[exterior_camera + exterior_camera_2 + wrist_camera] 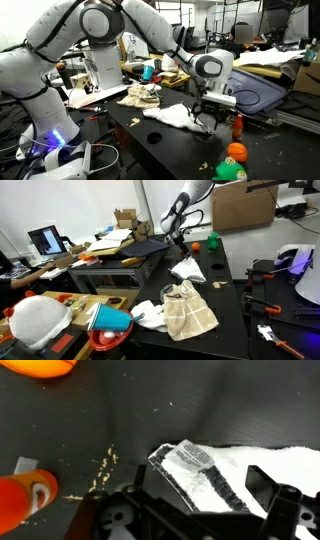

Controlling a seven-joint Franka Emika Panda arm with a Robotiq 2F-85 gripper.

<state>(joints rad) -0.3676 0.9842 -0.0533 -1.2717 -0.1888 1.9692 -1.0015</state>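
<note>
Gripper [200, 488] noted open w/ jaws astride edge of white cloth [285, 460]; thin fold could be lost, or nearby orange bottle [237, 127] knocked over.

Even overhead room light in both exterior views, low resolution, soft detail, black table [150, 150] matte with faint shadows, blue-violet glow at robot base [55, 142], wrist view dim and grainy, gripper [205, 490] and orange objects [25, 500] blurred.
</note>
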